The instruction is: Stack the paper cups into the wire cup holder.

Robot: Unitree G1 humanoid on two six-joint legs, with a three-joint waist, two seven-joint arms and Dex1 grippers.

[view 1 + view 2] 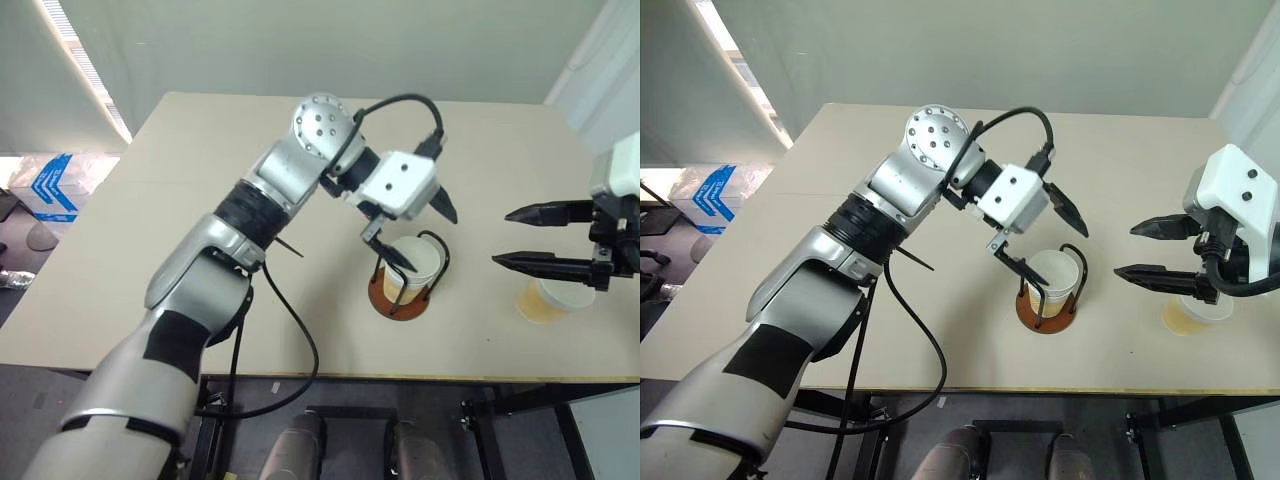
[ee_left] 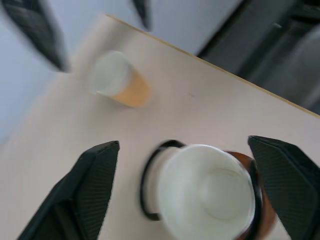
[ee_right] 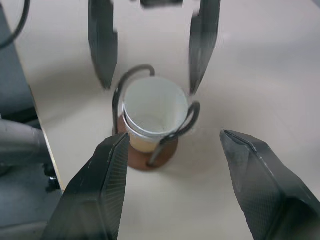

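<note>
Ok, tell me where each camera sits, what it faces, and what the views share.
Left and right eye views: on the head, looking down over the table at both arms.
Left wrist view: on the left arm, between the left gripper's open fingers, over the wire cup holder.
Right wrist view: on the right arm, between the right gripper's open fingers, facing the holder and the left gripper.
Shared: the cup in the holder; a lone cup in all but the right wrist view.

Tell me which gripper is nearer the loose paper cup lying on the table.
Right. The right gripper hovers open well above the loose paper cup. The left gripper hangs open over the wire cup holder, farther away.
</note>
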